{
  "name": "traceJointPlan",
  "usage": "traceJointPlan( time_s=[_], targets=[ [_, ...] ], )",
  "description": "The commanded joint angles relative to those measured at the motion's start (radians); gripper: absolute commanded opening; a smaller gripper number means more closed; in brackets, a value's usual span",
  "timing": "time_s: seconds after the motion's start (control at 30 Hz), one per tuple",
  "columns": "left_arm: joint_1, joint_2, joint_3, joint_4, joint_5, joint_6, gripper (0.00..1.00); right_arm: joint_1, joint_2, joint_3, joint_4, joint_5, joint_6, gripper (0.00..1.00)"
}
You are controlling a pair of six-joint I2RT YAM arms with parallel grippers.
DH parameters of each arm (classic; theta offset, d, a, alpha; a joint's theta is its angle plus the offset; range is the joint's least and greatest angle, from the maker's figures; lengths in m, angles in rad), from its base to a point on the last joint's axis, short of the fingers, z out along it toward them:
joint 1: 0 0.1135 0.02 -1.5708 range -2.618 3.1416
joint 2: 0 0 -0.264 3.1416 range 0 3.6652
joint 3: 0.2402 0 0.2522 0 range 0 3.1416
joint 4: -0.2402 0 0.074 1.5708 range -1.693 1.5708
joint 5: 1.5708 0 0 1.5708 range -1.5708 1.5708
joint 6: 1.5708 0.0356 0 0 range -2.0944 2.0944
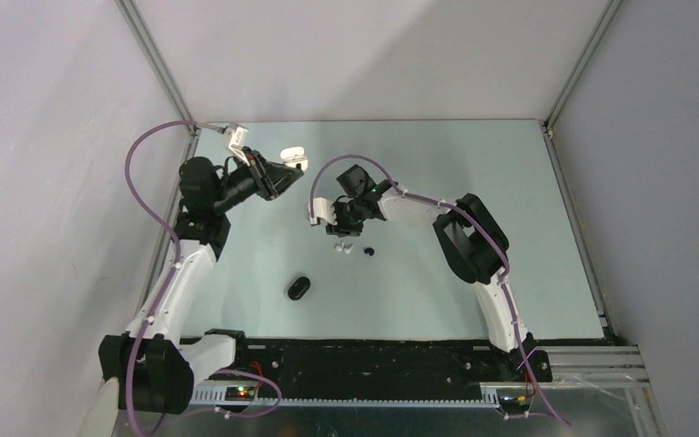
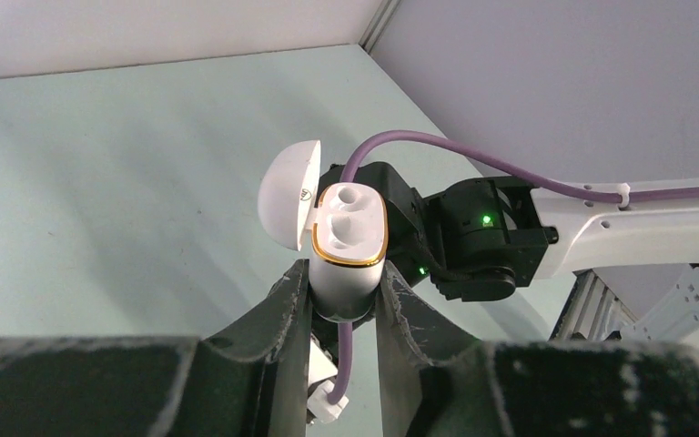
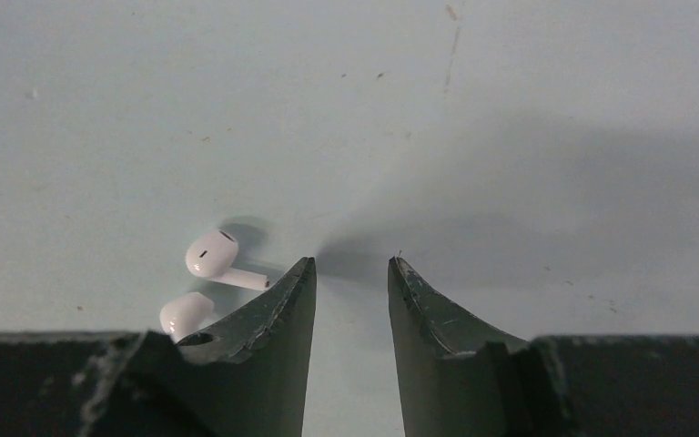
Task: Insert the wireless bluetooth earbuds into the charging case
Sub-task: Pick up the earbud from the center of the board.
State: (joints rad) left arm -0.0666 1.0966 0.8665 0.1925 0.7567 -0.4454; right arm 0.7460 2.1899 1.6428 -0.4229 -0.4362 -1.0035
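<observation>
On the pale table (image 1: 473,182), just left of centre: left gripper (image 2: 344,278) clamps the white charging case (image 2: 349,238) aloft, lid flipped open, sockets looking empty. Right gripper (image 3: 352,273) sits low over the table, jaws part-open and holding nothing. Black case (image 1: 299,288) lies apart. Two white earbuds (image 3: 211,255) lie just outside one finger. Risk: closing here grabs air or knocks the buds away. Lower bud half-hidden; only one black earbud (image 1: 369,250) discernible.
</observation>
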Motion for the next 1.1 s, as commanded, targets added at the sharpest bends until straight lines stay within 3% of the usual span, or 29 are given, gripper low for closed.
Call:
traceJointPlan(
  time_s=[0.0, 0.47, 1.07],
  targets=[
    [0.008, -0.013, 0.0, 0.015, 0.019, -0.005, 0.0, 0.011, -0.012, -0.028, 0.02, 0.012, -0.002, 0.4],
    [0.009, -0.008, 0.006, 0.013, 0.072, 0.012, 0.0, 0.032, -0.052, -0.066, -0.092, 0.023, 0.035, 0.39],
    [0.01, 0.008, 0.008, 0.013, 0.084, 0.029, 0.0, 0.077, -0.094, -0.1, -0.092, 0.004, 0.125, 0.37]
  ],
)
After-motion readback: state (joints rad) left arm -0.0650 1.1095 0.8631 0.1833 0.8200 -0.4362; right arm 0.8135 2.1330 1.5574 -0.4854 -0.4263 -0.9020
